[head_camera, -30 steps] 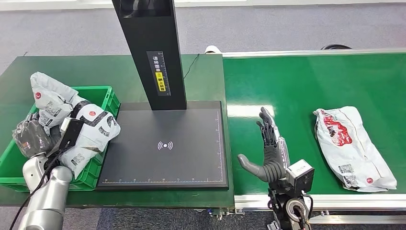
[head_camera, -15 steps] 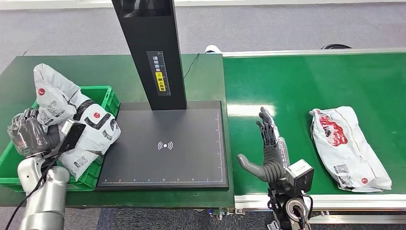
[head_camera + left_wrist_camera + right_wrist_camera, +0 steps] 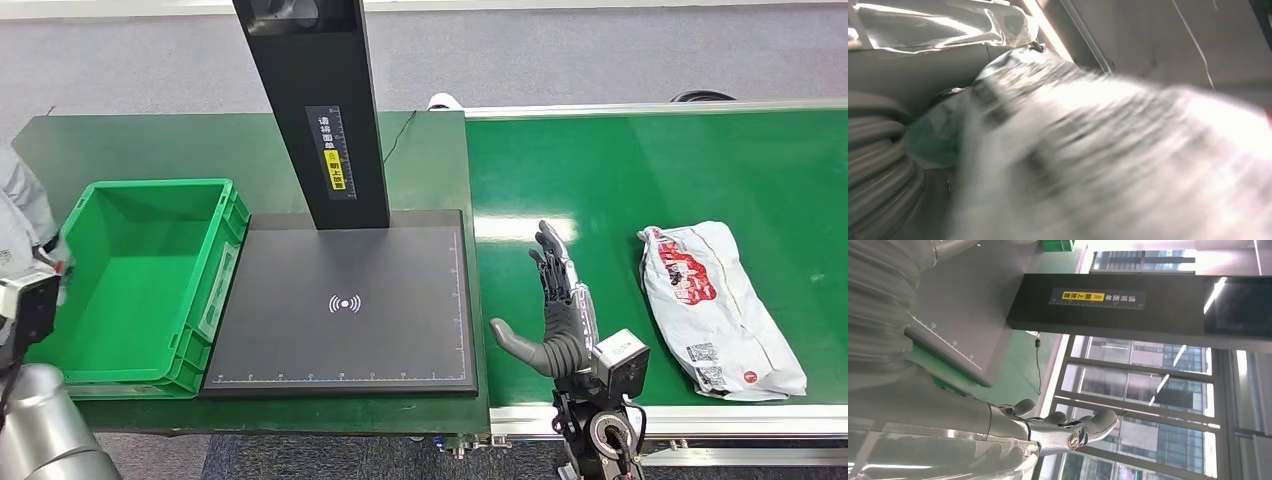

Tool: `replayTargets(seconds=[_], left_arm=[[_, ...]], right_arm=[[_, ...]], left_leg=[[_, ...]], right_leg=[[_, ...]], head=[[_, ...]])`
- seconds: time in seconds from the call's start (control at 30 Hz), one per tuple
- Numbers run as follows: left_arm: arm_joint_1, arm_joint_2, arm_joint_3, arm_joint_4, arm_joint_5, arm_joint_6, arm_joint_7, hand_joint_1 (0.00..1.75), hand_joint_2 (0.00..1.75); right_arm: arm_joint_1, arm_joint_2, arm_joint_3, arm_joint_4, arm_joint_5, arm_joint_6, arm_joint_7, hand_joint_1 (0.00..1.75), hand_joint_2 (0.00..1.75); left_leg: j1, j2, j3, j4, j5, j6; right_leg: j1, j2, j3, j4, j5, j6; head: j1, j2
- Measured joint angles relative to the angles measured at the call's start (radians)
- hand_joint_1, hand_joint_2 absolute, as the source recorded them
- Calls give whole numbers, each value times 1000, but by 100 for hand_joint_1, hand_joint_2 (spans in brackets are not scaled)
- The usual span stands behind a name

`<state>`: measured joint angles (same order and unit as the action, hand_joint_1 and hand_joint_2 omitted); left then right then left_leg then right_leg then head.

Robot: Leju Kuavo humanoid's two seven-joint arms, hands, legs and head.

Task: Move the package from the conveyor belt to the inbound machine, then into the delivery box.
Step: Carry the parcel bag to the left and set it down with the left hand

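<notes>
Right hand (image 3: 556, 318): fingers spread, over belt (image 3: 700, 170) | bag (image 3: 715, 308): flat on belt | left hand: fingers hidden, cannot tell | green box (image 3: 215, 215): beside scanner plate (image 3: 345, 300)

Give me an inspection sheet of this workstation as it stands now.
Surface: green table beside green conveyor belt.
Job's things: belt package lies flat on the belt; inbound machine pad bare; delivery box empty; second package at the left edge, blurred.
Clutter: nothing seen.
Hands: right hand open, apart from the belt package; left hand apparently holds the second package.
Cables: thin black cable on the table behind the machine.
Surroundings: grey floor; windows.
</notes>
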<state>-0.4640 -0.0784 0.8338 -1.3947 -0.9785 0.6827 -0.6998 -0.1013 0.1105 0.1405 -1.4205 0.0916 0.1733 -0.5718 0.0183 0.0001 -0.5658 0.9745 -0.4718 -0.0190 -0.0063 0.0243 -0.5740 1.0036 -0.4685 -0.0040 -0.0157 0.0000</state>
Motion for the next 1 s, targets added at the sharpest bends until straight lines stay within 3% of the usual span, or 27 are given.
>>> replayTargets(seconds=[0.2,0.23,0.3,0.33,0.37,0.43,0.5,0.53,0.63,0.67,0.77,0.8,0.93,1.0], left_arm=[[0,-12,26,-118,53,0,-1,175,175],[0,-14,27,-129,55,0,-1,145,175],[-1,-18,26,-134,49,0,-1,70,175],[-3,-19,24,-125,36,0,-1,67,175],[-8,-19,19,-99,9,-1,1,96,175],[-24,-13,3,-10,-69,-1,17,171,175],[-37,-4,-20,91,-127,-1,45,174,175],[-39,0,-35,131,-139,-1,61,161,175],[-42,22,-100,235,-144,-2,140,54,175],[-41,32,-130,266,-145,-3,182,31,175],[-41,65,-223,345,-153,-4,288,31,175],[-41,73,-248,365,-155,-4,300,31,175],[-41,96,-308,413,-157,-4,310,1,175],[-41,105,-327,429,-161,-4,322,0,175]], right_arm=[[-4,-1,13,8,-9,-10,0,0,175],[-4,-1,14,9,-10,-12,0,0,175],[-4,-2,15,10,-10,-17,0,0,175],[-4,-2,14,10,-10,-20,0,0,175],[-3,-3,14,10,-10,-22,0,0,175],[-2,-5,13,9,-10,-23,0,0,175],[-1,-7,13,8,-10,-21,0,0,175],[-1,-8,12,8,-10,-19,0,0,175],[-2,-11,10,8,-10,-12,2,0,175],[-3,-11,10,8,-9,-10,3,0,175],[-4,-11,9,8,-7,-7,5,0,175],[-4,-11,9,8,-6,-6,5,0,175],[-4,-12,9,8,-5,-6,5,0,175],[-4,-13,8,8,-5,-5,5,0,175]], left_leg=[[0,-4,0,0,0,0],[0,-4,0,0,0,0],[0,-4,0,0,0,0],[0,-5,0,1,0,0],[0,-5,0,1,0,0],[0,-7,0,1,1,0],[0,-7,0,0,2,0],[0,-6,0,0,2,0],[0,-6,0,1,2,0],[0,-6,0,1,2,0],[0,-6,-1,1,2,0],[0,-6,-1,1,2,0],[0,-6,-1,1,2,0],[0,-6,-1,0,2,0]], right_leg=[[0,-4,0,0,0,0],[0,-4,0,0,0,0],[-1,-4,0,0,0,0],[-1,-4,0,0,0,0],[-1,-5,0,-1,0,0],[-1,-7,1,-1,0,0],[0,-8,1,0,0,0],[0,-7,1,0,1,0],[0,-6,1,0,1,0],[0,-7,1,0,1,0],[0,-7,1,0,1,0],[0,-7,0,0,1,0],[0,-7,0,0,1,0],[0,-7,0,0,1,0]], head=[[0,0],[0,0],[0,0],[0,0],[0,0],[0,0],[0,0],[0,0],[0,0],[0,0],[0,0],[0,0],[0,0],[0,0]])
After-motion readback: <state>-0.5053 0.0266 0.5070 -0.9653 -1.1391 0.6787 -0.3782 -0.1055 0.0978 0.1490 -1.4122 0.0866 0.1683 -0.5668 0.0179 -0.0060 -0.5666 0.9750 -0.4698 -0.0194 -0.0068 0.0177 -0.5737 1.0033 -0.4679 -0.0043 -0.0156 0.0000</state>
